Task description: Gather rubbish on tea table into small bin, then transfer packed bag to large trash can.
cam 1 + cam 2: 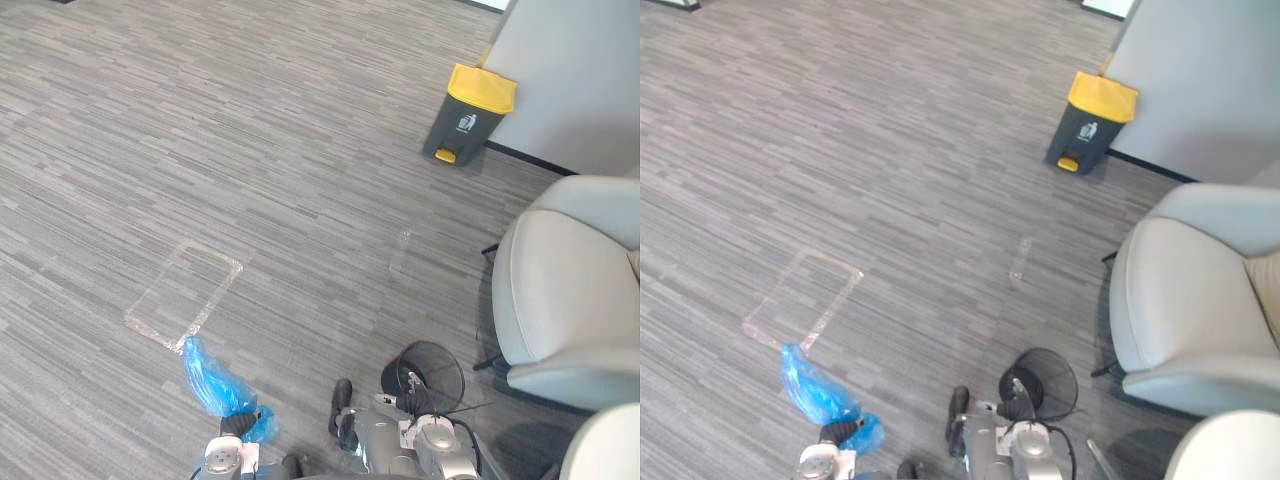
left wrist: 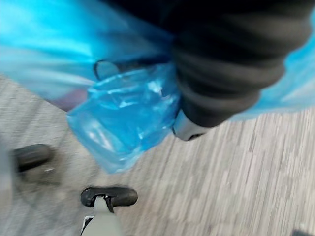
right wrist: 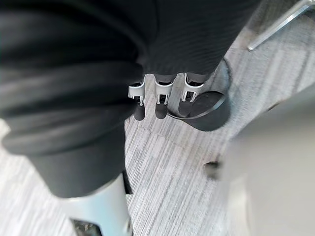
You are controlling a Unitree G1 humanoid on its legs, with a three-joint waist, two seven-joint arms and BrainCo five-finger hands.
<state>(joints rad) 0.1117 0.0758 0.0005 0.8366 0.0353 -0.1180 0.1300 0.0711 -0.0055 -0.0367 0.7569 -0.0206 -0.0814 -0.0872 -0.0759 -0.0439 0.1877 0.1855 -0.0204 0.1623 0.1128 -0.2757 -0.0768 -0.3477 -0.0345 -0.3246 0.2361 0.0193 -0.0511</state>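
Note:
A blue plastic bag (image 1: 213, 382) hangs bunched above the grey carpet at the lower left, and my left hand (image 1: 238, 424) is shut on it. The left wrist view shows the blue bag (image 2: 123, 115) crumpled right beside the hand's dark cover. A small black mesh bin (image 1: 437, 368) stands on the floor at the lower middle. My right hand (image 3: 160, 103) hangs over the small bin's rim (image 3: 216, 112), fingers relaxed and holding nothing. Far off at the upper right, the large trash can (image 1: 468, 114), dark grey with a yellow lid, stands against a wall.
A light grey armchair fills the right side, close to the small bin. A rectangle of clear tape (image 1: 185, 295) marks the carpet just beyond the bag. Open carpet stretches from here to the large can. A pale wall (image 1: 570, 70) rises behind the can.

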